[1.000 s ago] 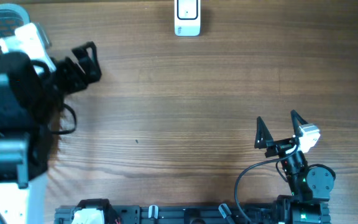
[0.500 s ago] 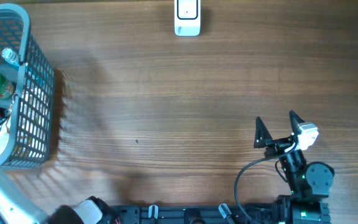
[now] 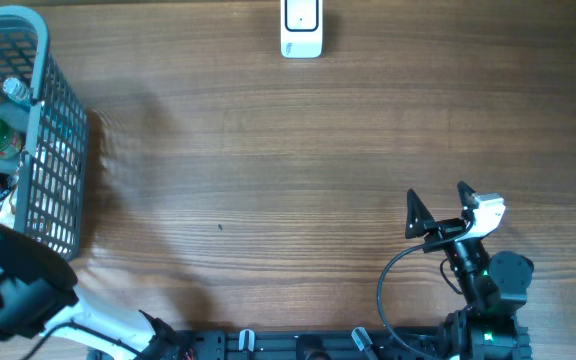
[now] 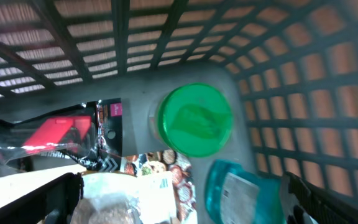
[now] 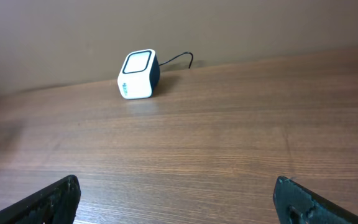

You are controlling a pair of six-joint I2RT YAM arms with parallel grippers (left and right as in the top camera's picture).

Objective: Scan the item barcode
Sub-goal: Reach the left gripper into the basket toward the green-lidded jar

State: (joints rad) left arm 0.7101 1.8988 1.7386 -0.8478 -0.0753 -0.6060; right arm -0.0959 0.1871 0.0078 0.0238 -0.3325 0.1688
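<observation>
The white barcode scanner [image 3: 301, 30] stands at the table's far edge and appears small in the right wrist view, scanner [image 5: 138, 74]. Items lie in the grey basket [image 3: 63, 150] at the left: a green-lidded jar [image 4: 194, 120], a teal bottle [image 4: 244, 190], a red packet [image 4: 48, 134] and a white pack bearing a barcode [image 4: 157, 186]. My left gripper [image 4: 182, 208] hangs open over these items inside the basket, holding nothing. My right gripper [image 3: 436, 205] is open over bare wood at the near right, empty, right gripper [image 5: 179, 205].
The left arm's body [image 3: 18, 295] reaches across the near left corner beside the basket. The basket's mesh wall [image 4: 303, 93] closes in around the left gripper. A black cable [image 5: 179, 59] runs from the scanner.
The left arm left its place over the basket's top, swung partly out of sight, and now shows at the near left corner. The right gripper drifted slightly left.
</observation>
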